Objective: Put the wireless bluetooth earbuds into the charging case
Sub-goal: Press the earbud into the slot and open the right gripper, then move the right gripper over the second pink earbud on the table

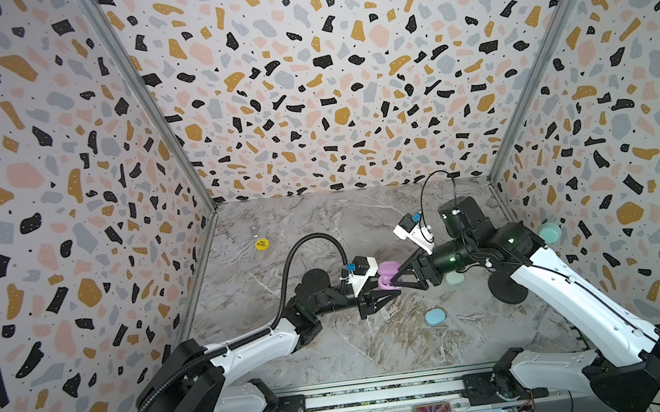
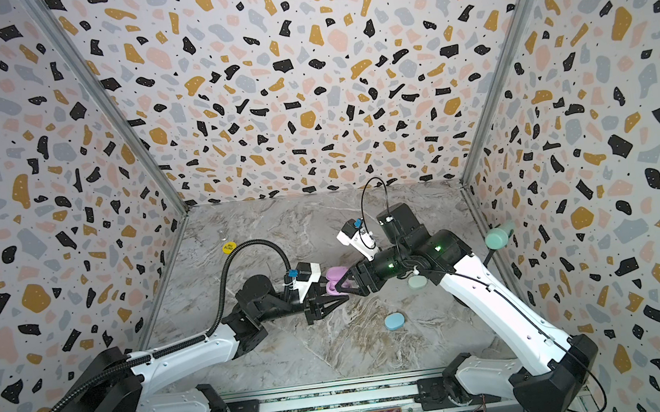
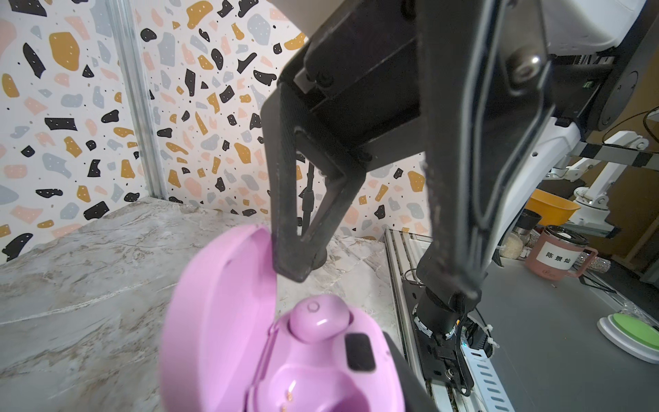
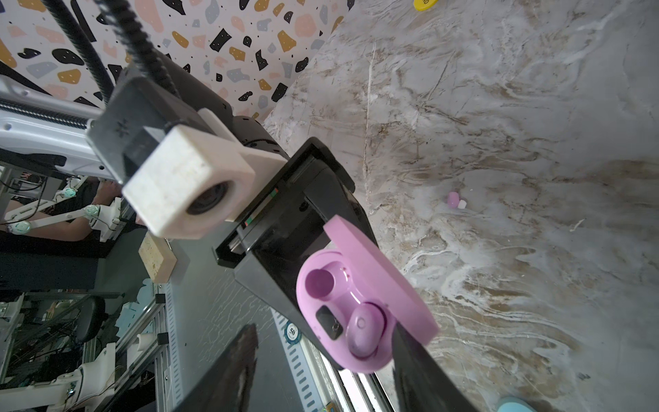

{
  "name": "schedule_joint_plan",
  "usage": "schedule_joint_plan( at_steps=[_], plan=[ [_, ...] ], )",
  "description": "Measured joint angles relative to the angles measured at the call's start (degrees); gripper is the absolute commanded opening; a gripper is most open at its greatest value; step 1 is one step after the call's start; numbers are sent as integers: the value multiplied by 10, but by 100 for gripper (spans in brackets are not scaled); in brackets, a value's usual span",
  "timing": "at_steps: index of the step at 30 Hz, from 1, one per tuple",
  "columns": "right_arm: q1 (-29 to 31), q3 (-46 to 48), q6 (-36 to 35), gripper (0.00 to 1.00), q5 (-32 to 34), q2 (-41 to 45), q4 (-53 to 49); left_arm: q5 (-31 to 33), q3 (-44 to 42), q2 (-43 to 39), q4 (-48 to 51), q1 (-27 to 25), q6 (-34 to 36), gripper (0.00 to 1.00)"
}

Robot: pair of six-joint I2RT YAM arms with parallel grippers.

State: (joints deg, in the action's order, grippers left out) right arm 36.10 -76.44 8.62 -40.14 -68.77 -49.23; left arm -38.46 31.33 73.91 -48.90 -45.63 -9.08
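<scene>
The left gripper (image 1: 392, 290) is clamped on the open pink charging case (image 4: 374, 267), one earbud (image 4: 363, 331) seated, one socket (image 4: 320, 283) empty; the right gripper (image 3: 374, 281) hangs just above, jaws apart and empty. Farther back-left, the loose earbud (image 4: 453, 199) lies on the marble table (image 4: 535, 107): tiny, light, smooth, likely to roll; grip across its rounded body, white tip free. Bare marble surrounds it, walls (image 4: 249, 35) well apart.

One earbud (image 4: 363, 331) in open case (image 4: 344, 301), another earbud (image 4: 453, 199) on table (image 4: 535, 125)
</scene>
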Motion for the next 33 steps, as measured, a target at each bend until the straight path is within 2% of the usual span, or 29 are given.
schedule_joint_plan(
  at_steps=[11,19,25,33],
  plan=[
    [30,5,14,67,28,18,2,29,-64,-26,-45,54,-38,33],
    [30,136,46,68,99,47,64,75,-106,-98,-46,91,-60,33],
    [41,208,85,68,181,-12,135,113,-111,-156,-17,110,-60,33],
    [86,193,92,68,261,-156,214,150,-141,-206,20,138,-70,33]
  ],
)
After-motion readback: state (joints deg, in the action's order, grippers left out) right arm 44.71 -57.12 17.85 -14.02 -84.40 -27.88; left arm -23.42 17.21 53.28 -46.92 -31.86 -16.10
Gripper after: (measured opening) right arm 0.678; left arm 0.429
